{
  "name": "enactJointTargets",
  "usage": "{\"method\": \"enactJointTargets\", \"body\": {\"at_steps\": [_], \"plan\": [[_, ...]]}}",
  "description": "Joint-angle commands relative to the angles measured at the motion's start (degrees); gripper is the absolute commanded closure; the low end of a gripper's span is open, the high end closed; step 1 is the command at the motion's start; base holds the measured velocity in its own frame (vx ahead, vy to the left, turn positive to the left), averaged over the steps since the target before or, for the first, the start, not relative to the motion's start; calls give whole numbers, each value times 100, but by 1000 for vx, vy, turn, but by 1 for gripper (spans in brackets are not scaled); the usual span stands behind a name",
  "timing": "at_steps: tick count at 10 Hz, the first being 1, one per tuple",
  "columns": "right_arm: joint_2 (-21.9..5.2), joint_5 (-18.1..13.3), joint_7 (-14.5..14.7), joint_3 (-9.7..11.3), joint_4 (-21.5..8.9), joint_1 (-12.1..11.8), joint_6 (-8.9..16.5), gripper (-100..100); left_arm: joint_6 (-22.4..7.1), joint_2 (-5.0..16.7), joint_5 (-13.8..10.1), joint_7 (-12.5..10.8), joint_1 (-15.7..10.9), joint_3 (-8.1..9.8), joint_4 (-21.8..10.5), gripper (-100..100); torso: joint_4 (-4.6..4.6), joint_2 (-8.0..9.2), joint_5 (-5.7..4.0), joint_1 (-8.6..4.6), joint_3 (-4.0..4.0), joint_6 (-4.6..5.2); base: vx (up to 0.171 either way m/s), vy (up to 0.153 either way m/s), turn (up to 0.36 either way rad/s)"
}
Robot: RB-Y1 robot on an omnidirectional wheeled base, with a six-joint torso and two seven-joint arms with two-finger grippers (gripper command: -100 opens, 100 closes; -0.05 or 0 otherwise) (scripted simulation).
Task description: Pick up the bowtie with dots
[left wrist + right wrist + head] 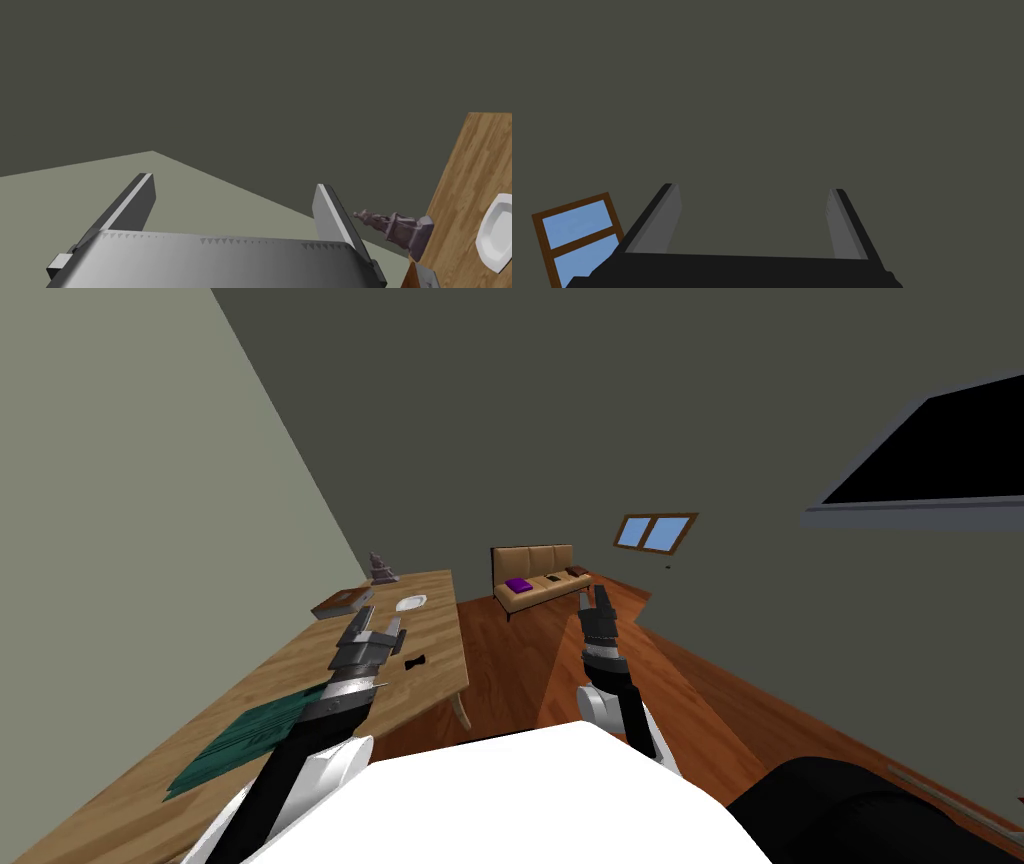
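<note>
Nothing grasped yet. Our left gripper (381, 631) hovers, fingers apart, near the small dark bowtie (415, 662) on the table (440, 623) — right gripper (600, 600) (likewise spread) hangs aside.

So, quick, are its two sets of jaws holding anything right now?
Left gripper: jaws open, holding nothing.
Right gripper: jaws open, holding nothing.

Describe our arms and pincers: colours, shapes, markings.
The left pincer has two thin, flat grey blade fingers on a silvery box edged with tiny triangular serrations. The right pincer has the same blades, duller with dark outer edges, on a black box. The left forearm and right forearm are black tubes with ribbed grey wrists, meeting white shells.
</note>
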State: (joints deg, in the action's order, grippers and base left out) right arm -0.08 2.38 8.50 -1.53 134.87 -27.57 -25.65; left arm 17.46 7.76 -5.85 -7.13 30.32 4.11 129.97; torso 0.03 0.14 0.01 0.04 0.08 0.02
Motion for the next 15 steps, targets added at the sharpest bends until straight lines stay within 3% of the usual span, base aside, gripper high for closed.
{"method": "enactJointTargets", "body": {"at_steps": [1, 2, 4, 5, 6, 7, 8, 9, 10, 11, 12, 13, 14, 15], "plan": [[0, 0, 0, 0, 0, 0, 0, 0, -286, 173, -127, -2, 138, 191, -182, -100, 0, 0, 0, 0, 0, 0, -37, 0, -162], [0, 0, 0, 0, 0, 0, 0, 0, -289, 173, -127, -2, 138, 191, -182, -100, 0, 0, 0, 2, 0, -1, -23, 6, -55], [0, 0, 0, 0, 0, 0, 0, 0, -638, 401, -342, -56, 255, 556, -471, -100, -1, -5, 0, 0, -3, 0, -23, 0, -180], [0, 0, 0, 0, 0, 0, 0, 0, -715, 401, -342, -56, 255, 556, -471, -100, -1, -3, 0, 2, -2, -1, -23, 5, -65], [0, 0, 0, -1, 0, -1, 0, 0, -935, 504, -454, -83, 312, 754, -629, -100, 0, -4, 0, 1, -2, -3, -20, 2, -135], [0, 0, 0, 0, 0, 0, 0, 0, -949, 504, -454, -83, 312, 754, -629, -100, -1, -5, 0, 1, -3, -1, -14, 3, -87], [0, 0, 0, -1, 0, -1, 0, 0, -1151, 599, -565, -109, 365, 960, -796, -100, -1, -8, 0, 1, -4, -2, -14, -2, -163], [0, 0, 0, 0, 0, 0, 0, 0, -1196, 599, -565, -109, 365, 960, -796, -100, -1, -8, -1, 1, -4, -1, -14, 3, -80], [0, 0, 0, -1, 0, -1, 0, 0, -1425, 686, -674, -134, 415, 1173, -969, -100, -1, -9, 0, 1, -5, -3, -15, 1, -176], [0, 0, 0, 0, 0, 0, 0, 0, -1454, 686, -674, -134, 415, 1173, -969, -100, -2, -9, 0, 0, -5, 0, -13, 2, -90], [0, 0, 0, -1, 0, -1, 0, 0, -1694, 765, -781, -158, 459, 1392, -1149, -100, -1, -10, 0, 1, -5, -3, -12, -2, -194], [0, 0, 0, 0, 0, 0, 0, 0, -1721, 765, -781, -158, 459, 1392, -1149, -100, -2, -9, 0, 2, -5, -1, -10, 4, -85], [0, 0, 0, -1, 0, -1, 0, 0, -1910, 833, -884, -180, 499, 1615, -1333, -100, -1, -11, 0, 2, -5, -3, -11, -1, -182], [0, 0, 0, 0, 0, -1, 0, 0, -1958, 833, -884, -180, 499, 1615, -1333, -100, -2, -10, 0, 2, -5, -1, -10, 3, -90]]}}
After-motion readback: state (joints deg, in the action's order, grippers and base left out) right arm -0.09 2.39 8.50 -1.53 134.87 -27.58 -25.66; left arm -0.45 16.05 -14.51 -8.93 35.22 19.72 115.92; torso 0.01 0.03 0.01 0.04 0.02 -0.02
